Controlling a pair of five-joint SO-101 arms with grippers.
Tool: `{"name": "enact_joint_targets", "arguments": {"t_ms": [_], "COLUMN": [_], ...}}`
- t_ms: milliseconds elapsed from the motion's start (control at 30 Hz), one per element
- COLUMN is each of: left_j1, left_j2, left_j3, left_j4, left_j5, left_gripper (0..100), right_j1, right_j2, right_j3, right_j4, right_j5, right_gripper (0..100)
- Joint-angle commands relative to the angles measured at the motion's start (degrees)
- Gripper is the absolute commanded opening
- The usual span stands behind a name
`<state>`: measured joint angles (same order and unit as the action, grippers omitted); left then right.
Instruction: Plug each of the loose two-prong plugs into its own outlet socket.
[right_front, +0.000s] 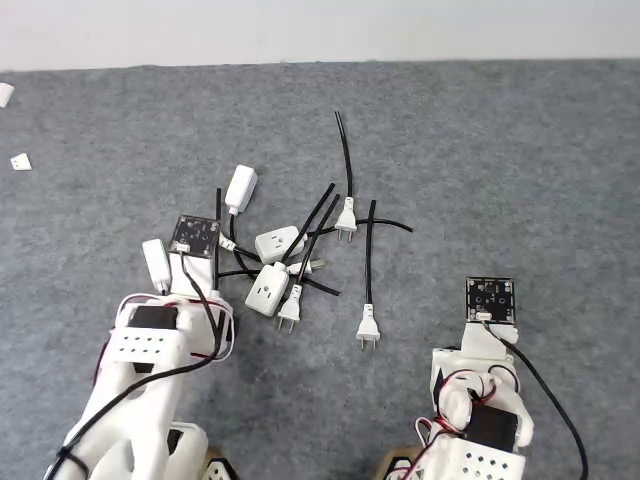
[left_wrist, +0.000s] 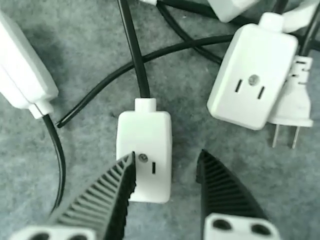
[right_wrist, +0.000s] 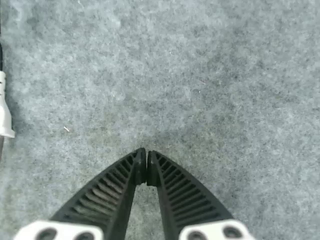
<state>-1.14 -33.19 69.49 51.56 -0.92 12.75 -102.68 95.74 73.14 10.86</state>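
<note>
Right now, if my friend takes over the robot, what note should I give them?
Left gripper: open, fingers on either side of a white socket, not clamped on it.
Right gripper: shut, empty, over bare carpet.
Things: the tangle of sockets and plugs lies in front of the left arm. A lone plug lies nearer the right arm.
Done: nothing visible. Another plug beside the second socket shows bare prongs.
Left: all the plugging in.
</note>
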Motion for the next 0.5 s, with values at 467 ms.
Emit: {"name": "enact_joint_targets", "arguments": {"t_ms": [467], "left_j1": [-10.02], "left_j2": [1.41], "left_j3": [1.63], "left_j4": [-0.70], "left_j5": [-11.25], "left_gripper": [8], "right_j1": [-0.13], "right_j2": [0.31], "right_j3": [0.79], "right_j4": [0.22], "right_j5": [-0.53], "right_gripper": [0.9]}}
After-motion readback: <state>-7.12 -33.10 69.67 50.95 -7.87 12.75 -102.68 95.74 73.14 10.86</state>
